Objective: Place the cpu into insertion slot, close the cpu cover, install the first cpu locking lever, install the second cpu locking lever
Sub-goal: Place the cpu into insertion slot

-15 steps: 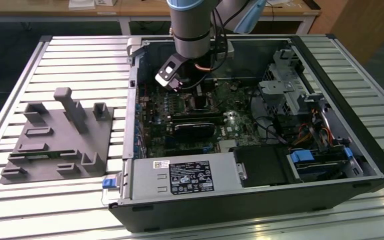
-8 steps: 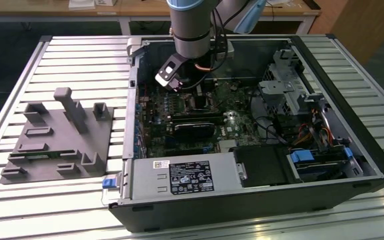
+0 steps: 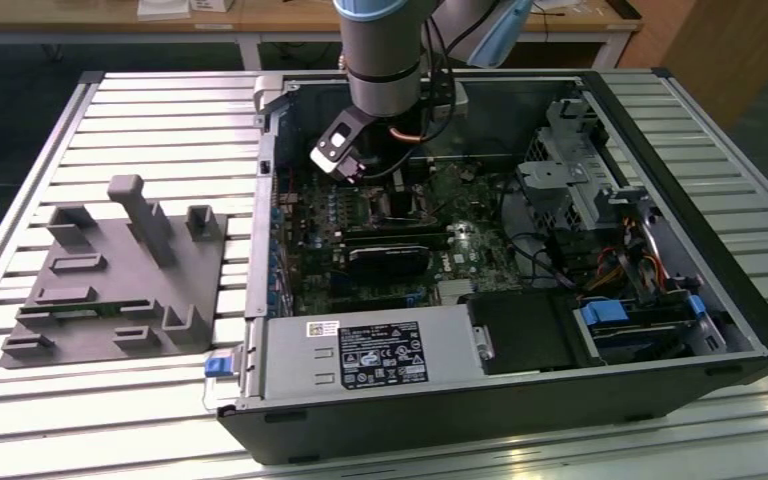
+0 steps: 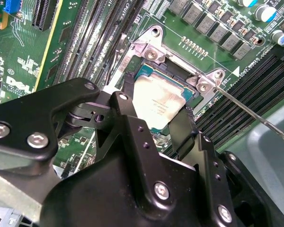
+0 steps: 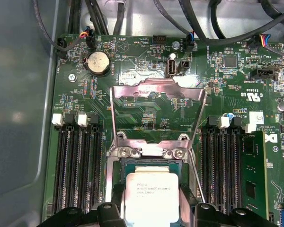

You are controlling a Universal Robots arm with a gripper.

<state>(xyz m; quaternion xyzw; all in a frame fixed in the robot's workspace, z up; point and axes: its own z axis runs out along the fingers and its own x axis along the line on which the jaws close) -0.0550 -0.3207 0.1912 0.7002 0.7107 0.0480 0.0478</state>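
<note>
Fixture block (image 3: 117, 270) on exterior view's left, well apart. In the case (image 3: 491, 410), gripper (image 4: 157, 112) clamps the cpu (image 5: 151, 195) by two edges over the insertion slot (image 5: 146, 162); cpu cover (image 5: 156, 89) stands open. Looks like step one: seating needs it square and flat.

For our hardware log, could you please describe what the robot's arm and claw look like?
The arm is a silver-grey cylinder with a pale blue joint cap. The claw is black, built of angular linked plates with silver screws.
</note>
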